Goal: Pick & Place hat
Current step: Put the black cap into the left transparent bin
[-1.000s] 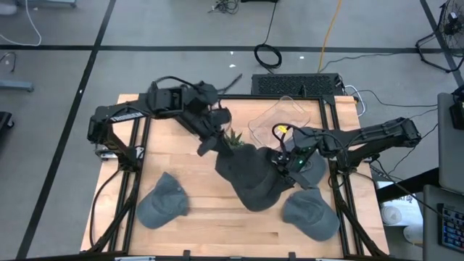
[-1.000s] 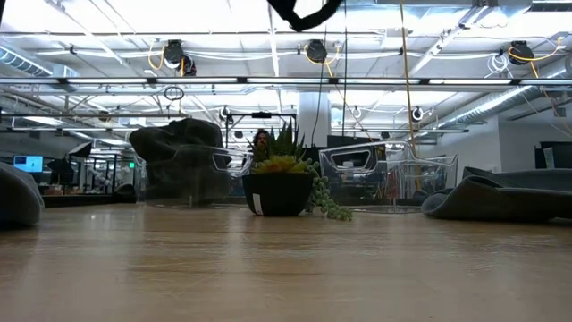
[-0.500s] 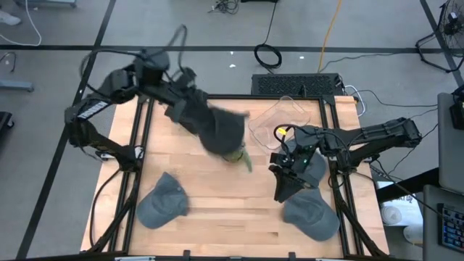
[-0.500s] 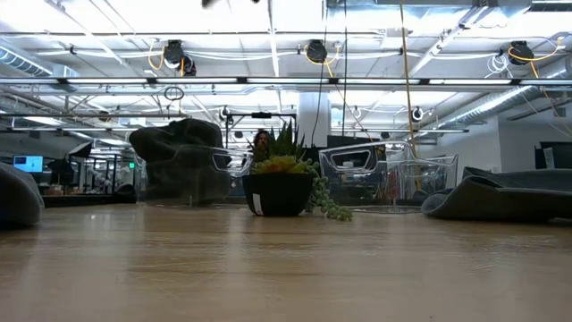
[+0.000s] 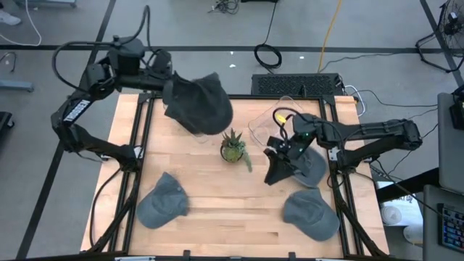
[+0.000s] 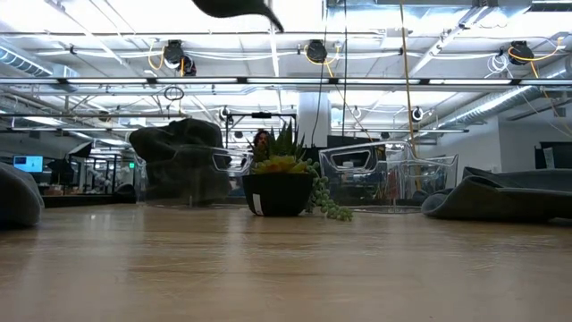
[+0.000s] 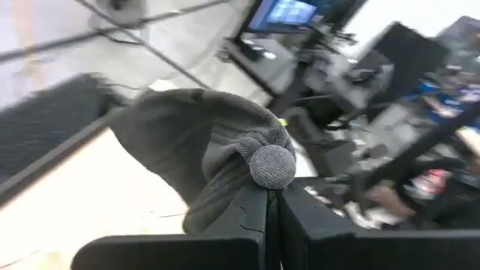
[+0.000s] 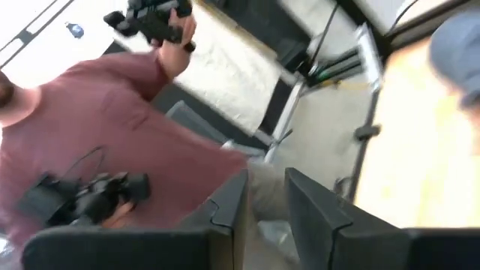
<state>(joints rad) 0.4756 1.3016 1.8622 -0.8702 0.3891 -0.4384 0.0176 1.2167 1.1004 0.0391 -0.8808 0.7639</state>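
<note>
A dark grey hat point(image 5: 197, 103) hangs in the air over the table's far left part, with my left gripper point(image 5: 167, 85) shut on it. In the low view only its lower edge point(image 6: 237, 7) shows, at the top. My right gripper point(image 5: 272, 174) hovers right of the small potted plant point(image 5: 233, 148), slightly open with nothing between its fingers point(image 8: 225, 202). A grey hat point(image 5: 164, 200) lies on its brim side at the near left. Another hat point(image 5: 312, 214) lies at the near right, and one more point(image 5: 315, 165) under my right arm. My left gripper pinches the hat's crown between its two fingers, right beside the round top button point(image 7: 272, 165). The cloth bunches into folds at the fingertips. The fingers come from the table's left, nearly level. The hat is lifted clear of the table and spreads out beyond the fingers.
A clear plastic container point(image 5: 279, 116) stands at the far right of the table. The plant's pot point(image 6: 278, 193) stands mid-table. Bare wood lies between the two near hats. In the right wrist view a person in a maroon shirt point(image 8: 112, 135) holds control handles beyond the table.
My left gripper has swung up and toward the table's far left corner, carrying the hat. The hat, before stretched between both grippers over the plant, has come away from my right gripper and now hangs from the left one alone. The plant stands uncovered.
</note>
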